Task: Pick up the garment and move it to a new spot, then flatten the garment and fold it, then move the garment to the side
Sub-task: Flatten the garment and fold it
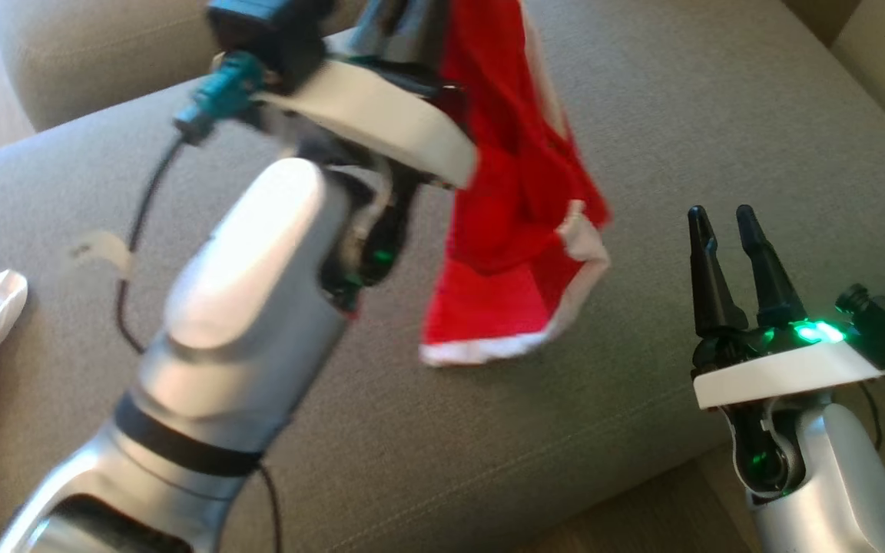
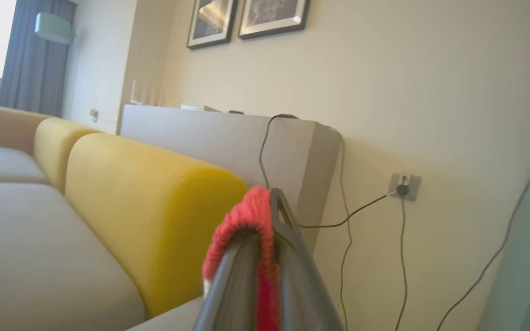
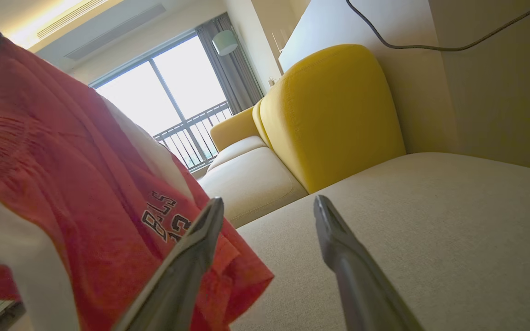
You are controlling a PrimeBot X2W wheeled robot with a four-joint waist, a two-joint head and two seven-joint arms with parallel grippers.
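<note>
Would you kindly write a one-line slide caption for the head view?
Left gripper, shut on a red garment with white trim, holds it over the grey sofa seat; right gripper open nearby.

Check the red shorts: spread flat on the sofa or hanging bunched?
Hanging bunched. The red shorts dangle over the grey cushion from the left gripper, shut on the waistband.

Grey-beige sofa seat (image 1: 642,115) with yellow back cushions (image 2: 154,207). Pale wall (image 2: 453,92) behind carries two framed pictures (image 2: 246,18) and a socket (image 2: 404,186) with trailing cables. Large window (image 3: 177,101) with balcony railing, grey curtain (image 3: 237,78), bright daylight. Wooden floor (image 1: 642,522).
</note>
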